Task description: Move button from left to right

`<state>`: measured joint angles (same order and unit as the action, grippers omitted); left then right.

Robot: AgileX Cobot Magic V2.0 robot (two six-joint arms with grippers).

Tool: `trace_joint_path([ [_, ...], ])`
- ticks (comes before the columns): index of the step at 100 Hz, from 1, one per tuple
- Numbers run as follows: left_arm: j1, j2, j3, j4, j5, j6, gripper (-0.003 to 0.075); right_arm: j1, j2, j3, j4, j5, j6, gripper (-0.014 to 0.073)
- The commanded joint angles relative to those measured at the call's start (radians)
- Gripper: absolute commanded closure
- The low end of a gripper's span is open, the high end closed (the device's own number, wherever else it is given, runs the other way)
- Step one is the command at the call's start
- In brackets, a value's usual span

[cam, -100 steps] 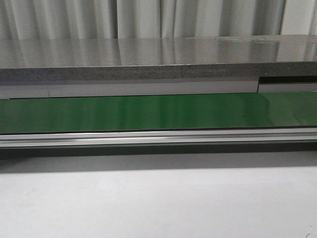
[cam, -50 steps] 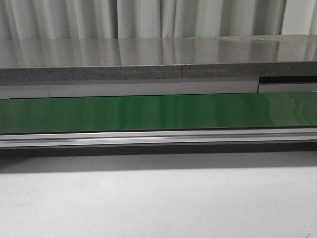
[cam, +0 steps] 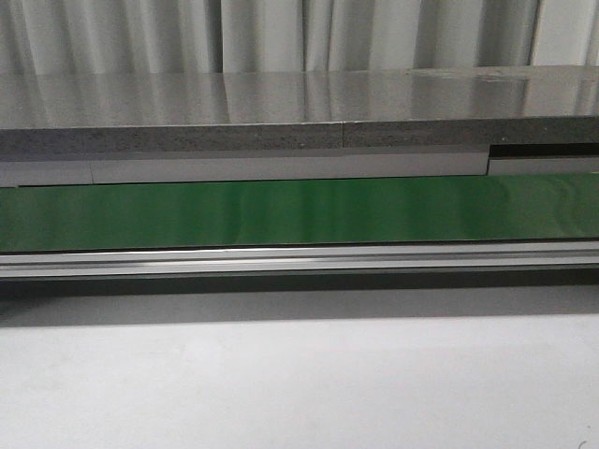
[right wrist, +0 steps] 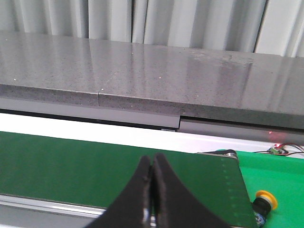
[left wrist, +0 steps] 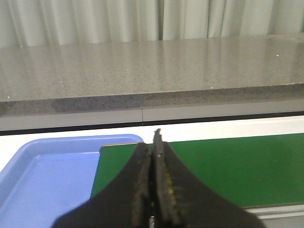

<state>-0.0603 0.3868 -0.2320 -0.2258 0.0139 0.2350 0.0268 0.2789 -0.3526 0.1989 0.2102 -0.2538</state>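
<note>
The button point(right wrist: 264, 196), with a round yellow cap on a dark body, shows only in the right wrist view. It stands on a bright green surface point(right wrist: 280, 175) just past the end of the dark green belt point(right wrist: 71, 161). My right gripper point(right wrist: 151, 161) is shut on nothing over the belt's near edge, well short of the button. My left gripper point(left wrist: 153, 145) is also shut and empty, over the other end of the belt point(left wrist: 228, 166) beside a blue tray point(left wrist: 42, 175). Neither gripper nor the button appears in the front view.
The green belt point(cam: 299, 210) runs the full width of the front view, with a silvery rail point(cam: 299, 262) along its near side and a grey stone-like counter point(cam: 299, 112) behind it. The shown part of the blue tray holds nothing. Thin wires point(right wrist: 280, 151) lie beyond the bright green surface.
</note>
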Motion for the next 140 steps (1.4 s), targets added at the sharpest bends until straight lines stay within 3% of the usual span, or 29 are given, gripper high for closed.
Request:
trace_joint_path([
  [1, -0.009, 0.005, -0.028, -0.008, -0.082, -0.005, 0.0741, 0.003, 0.006, -0.024, 0.009, -0.086, -0.007, 0.0683],
  [24, -0.009, 0.005, -0.028, -0.008, -0.082, -0.005, 0.0741, 0.004, -0.016, 0.022, -0.039, -0.13, 0.001, 0.0683],
  [44, -0.009, 0.005, -0.028, -0.008, -0.082, -0.005, 0.0741, 0.004, -0.13, 0.167, -0.146, -0.21, 0.145, 0.0683],
  [79, -0.009, 0.005, -0.028, -0.008, -0.082, -0.005, 0.0741, 0.004, -0.308, 0.364, -0.151, -0.272, 0.187, 0.0683],
  [140, -0.009, 0.005, -0.028, -0.008, -0.082, -0.005, 0.0741, 0.004, -0.308, 0.363, -0.15, -0.248, 0.189, 0.0683],
])
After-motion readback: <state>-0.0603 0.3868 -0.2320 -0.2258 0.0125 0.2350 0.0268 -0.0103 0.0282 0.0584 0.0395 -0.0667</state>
